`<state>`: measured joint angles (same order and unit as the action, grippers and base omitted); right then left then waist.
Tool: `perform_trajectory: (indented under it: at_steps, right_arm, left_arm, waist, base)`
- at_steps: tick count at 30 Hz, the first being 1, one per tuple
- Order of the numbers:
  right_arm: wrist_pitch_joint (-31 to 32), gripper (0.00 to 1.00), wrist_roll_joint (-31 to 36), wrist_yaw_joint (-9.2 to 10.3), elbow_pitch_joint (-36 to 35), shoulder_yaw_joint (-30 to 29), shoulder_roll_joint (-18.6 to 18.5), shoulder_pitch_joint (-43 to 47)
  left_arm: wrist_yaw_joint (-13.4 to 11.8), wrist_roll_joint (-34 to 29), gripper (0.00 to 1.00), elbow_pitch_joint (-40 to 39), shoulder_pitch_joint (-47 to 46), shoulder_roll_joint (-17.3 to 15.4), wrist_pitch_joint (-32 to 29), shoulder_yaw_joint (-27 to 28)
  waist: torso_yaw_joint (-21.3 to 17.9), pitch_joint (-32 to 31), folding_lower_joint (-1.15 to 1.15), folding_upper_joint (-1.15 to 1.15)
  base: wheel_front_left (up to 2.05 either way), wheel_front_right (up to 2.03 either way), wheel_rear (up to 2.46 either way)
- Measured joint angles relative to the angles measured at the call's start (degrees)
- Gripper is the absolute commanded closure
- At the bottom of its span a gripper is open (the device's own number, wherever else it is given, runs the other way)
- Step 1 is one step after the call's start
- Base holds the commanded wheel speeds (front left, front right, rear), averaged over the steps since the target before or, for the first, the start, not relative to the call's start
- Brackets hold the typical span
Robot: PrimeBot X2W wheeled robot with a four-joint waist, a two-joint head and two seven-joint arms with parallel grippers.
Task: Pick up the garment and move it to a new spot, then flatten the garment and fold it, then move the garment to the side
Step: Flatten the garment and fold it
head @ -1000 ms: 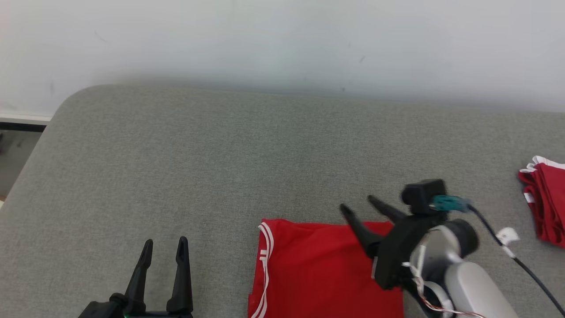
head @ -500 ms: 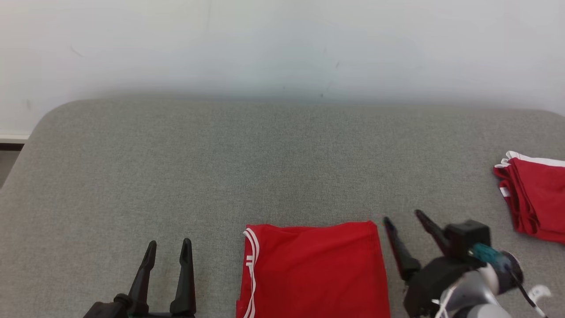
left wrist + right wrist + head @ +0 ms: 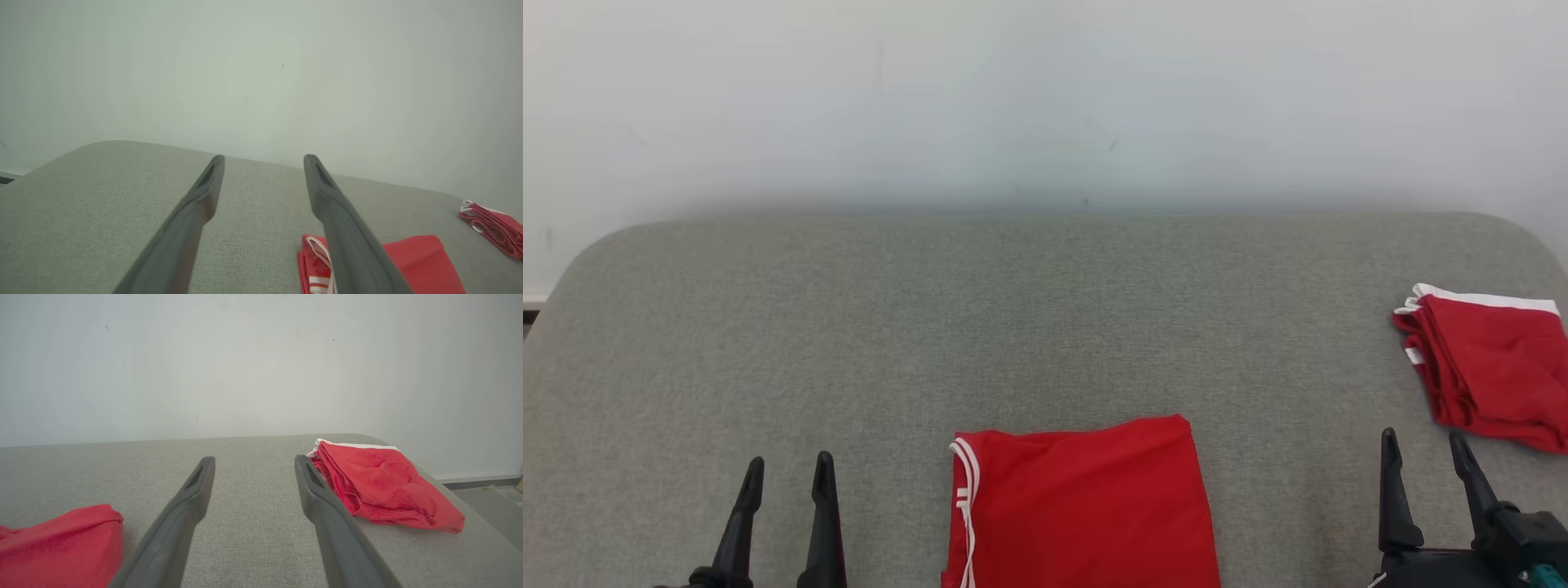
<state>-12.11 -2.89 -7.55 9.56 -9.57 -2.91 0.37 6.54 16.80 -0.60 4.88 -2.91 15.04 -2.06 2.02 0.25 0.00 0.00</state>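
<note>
The right claw has pulled back. A second ago it reached in over the right edge of the red garment; now it sits low on the right, well clear of the cloth, fingers spread and holding nothing. The left claw stays on the other side, also spread and empty. The head camera has swung as well, so the shift of the whole scene is not the cloth moving.

Between the two claws the garment lies on the grey padded table at its near edge. It is a neat flat rectangle with its white-striped trim along the left. Nothing touches it.

Further right, near the table's corner, is a folded red pile with a white edge.

To me the fold looks finished and let go. What seems left is carrying the garment to the side, perhaps towards that pile.
</note>
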Motion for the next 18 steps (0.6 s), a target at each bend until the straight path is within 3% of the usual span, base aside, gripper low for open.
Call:
perform_trajectory:
  at_steps: [18]
  right_arm:
    - [-2.53, 0.0, 1.79, 0.0, 6.61, 1.85, 0.01, -1.0]
  left_arm:
    - [0.49, -2.19, 0.0, 1.82, 2.0, -0.02, 0.0, 2.92]
  waist:
    - [-2.56, -2.32, 0.0, 0.0]
  base:
    - [0.0, 0.0, 0.0]
